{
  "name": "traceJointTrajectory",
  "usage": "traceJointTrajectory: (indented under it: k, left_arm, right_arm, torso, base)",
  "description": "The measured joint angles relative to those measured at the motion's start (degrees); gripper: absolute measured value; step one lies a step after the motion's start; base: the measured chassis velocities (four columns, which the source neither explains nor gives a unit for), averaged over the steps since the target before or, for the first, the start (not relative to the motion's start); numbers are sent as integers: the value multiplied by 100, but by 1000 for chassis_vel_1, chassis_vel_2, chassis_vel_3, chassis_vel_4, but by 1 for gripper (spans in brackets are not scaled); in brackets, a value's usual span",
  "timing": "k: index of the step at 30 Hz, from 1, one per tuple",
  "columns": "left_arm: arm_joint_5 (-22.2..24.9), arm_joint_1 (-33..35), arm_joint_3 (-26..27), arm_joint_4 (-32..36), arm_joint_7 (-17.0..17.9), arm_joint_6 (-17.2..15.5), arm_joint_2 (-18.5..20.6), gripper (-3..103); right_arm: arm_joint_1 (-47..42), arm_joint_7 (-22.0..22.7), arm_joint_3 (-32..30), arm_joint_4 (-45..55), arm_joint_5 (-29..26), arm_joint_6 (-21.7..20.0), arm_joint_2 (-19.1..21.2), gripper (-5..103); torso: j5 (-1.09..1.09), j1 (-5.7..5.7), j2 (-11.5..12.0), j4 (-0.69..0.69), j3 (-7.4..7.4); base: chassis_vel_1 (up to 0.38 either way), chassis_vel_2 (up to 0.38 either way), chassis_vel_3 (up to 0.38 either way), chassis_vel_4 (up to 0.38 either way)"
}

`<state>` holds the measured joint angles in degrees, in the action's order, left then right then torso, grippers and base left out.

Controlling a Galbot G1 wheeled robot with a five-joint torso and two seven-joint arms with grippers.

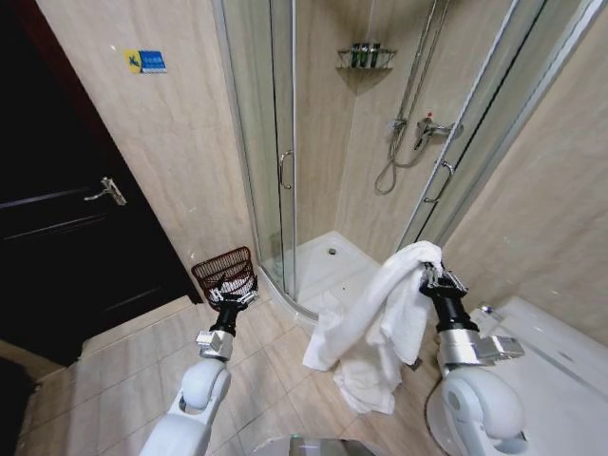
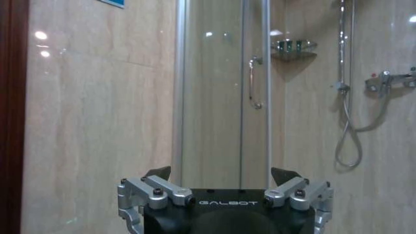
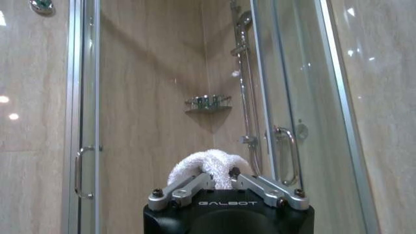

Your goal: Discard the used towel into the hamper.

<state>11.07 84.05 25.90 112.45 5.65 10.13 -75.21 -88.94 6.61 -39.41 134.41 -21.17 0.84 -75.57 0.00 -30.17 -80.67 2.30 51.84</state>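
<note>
One white towel [image 1: 380, 323] hangs in long folds from the right gripper [image 1: 435, 278], whose fingers are pinched tight on a bunched fold of it, near the front right beside the shower stall [image 1: 313, 142]. One hamper [image 1: 225, 274] stands on the floor at the far left against the tiled wall, just beside the stall's glass; what lies inside it cannot be made out. The left gripper [image 1: 231, 300], fingers spread wide and holding nothing, is raised just in front of it.

The towel [image 1: 380, 323] hides the right pincer's [image 1: 434, 276] tips; the left pincer [image 1: 231, 296] overlaps the hamper [image 1: 224, 272].
</note>
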Motion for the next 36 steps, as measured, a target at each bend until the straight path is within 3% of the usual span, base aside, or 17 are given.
traceJointTrajectory:
  k: [24,33,36]
  left_arm:
    - [-50,218,60,101,-11,178,14,100]
    - [-186,446,28,140,26,458,-60,100]
    - [-197,502,44,223,48,526,-72,100]
  right_arm:
    - [-165,-55,8,170,270,39,-325,5]
    - [-392,-150,-33,284,434,159,-417,5]
    - [-443,-165,-34,297,519,198,-474,5]
  torso:
    - [1,0,0,1,0]
    - [0,0,0,3,0]
    - [1,0,0,-2,0]
  base:
    - [88,81,87,84]
    - [108,100,100,91]
    - [6,11,17,14]
